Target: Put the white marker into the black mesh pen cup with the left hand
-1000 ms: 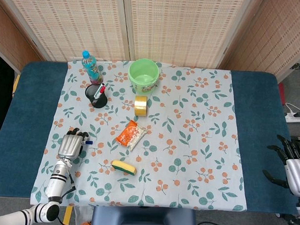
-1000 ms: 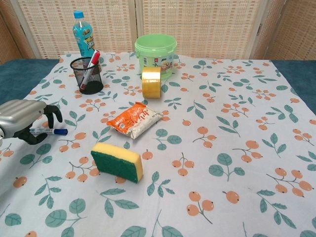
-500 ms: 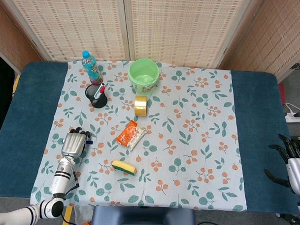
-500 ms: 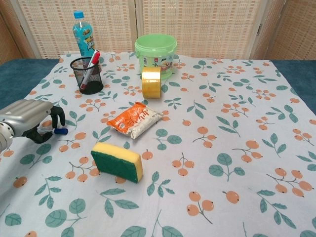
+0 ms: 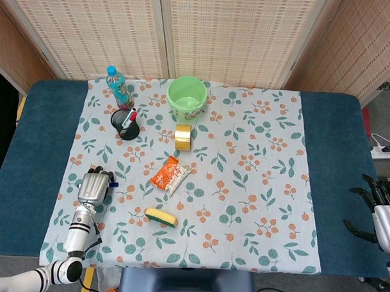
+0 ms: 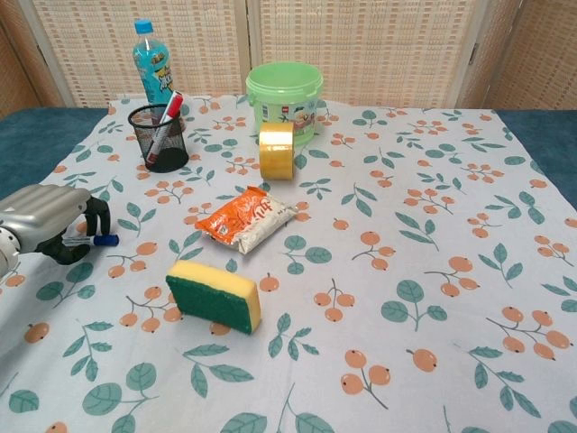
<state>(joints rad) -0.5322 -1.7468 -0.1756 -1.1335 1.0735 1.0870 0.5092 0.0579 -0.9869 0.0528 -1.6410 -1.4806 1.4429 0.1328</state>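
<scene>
Grasp stage: left hand point(image 6: 45, 227) fingers curled around white marker point(image 6: 94, 240) on worktop; black mesh pen cup point(image 6: 159, 137) well apart, transfer pending.

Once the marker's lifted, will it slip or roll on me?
Probably stiff and light: the white marker is thin and straight. Its smooth round barrel could roll if dropped on the flat cloth. The left hand curls over it, only the blue tip showing, so it might pivot.

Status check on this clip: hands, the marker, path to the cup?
Left hand curled over white marker, low at the cloth. Right hand open, off at table edge. Black mesh pen cup upright, red marker inside. Path unobstructed.
</scene>
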